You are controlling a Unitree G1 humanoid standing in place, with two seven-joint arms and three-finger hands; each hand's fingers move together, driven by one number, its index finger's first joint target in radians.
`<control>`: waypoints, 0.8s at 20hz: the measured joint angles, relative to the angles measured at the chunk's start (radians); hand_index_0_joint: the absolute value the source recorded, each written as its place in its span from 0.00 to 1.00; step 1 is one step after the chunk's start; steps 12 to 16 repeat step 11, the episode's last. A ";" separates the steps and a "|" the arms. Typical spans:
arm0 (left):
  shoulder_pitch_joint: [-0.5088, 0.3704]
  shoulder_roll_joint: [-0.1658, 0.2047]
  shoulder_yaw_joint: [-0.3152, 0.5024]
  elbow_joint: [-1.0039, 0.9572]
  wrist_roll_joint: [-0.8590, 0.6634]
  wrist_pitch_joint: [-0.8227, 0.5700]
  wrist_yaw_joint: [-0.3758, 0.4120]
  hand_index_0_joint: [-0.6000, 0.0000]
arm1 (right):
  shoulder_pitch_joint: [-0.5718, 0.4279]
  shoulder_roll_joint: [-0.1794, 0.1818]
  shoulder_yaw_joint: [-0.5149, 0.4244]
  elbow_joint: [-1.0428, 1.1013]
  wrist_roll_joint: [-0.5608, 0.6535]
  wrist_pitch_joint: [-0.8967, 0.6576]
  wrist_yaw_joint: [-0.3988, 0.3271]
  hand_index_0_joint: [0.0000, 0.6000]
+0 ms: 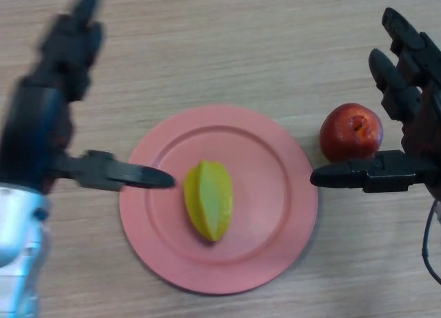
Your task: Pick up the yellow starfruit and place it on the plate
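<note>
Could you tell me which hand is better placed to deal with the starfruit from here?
Left, though little seems left to do: the starfruit already lies on the pink plate. The open left hand has its thumb pointing at it from close by; the open right hand hangs beside the red apple.

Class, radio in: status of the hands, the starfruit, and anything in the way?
Left hand open, right hand open, both empty. Starfruit lying on plate, left of centre. Apple on table right of plate, nothing blocking.
</note>
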 measured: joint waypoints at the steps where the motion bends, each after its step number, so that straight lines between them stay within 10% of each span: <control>1: 0.000 0.008 0.021 0.000 -0.018 0.008 0.019 1.00 | 0.000 0.000 0.001 0.008 0.000 0.000 0.000 0.00; 16: 0.018 0.010 0.025 0.041 0.077 0.007 0.061 1.00 | -0.009 0.002 0.005 0.049 -0.001 0.000 0.010 0.00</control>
